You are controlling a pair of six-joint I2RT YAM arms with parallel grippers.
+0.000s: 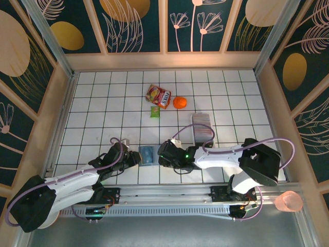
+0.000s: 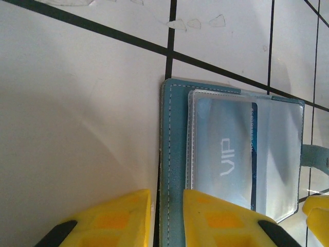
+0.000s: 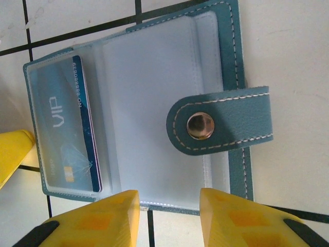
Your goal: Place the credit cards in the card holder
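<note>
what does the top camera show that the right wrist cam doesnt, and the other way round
Top camera adds: the left arm and right arm, a snack bag, an orange, a small green packet, a clear tray, and a pink cup off the near right corner.
Right wrist adds: a snap strap with a metal button, and "VIP" printed on the blue card in a clear sleeve.
Both: the teal wallet lying open on the white tiled table.
</note>
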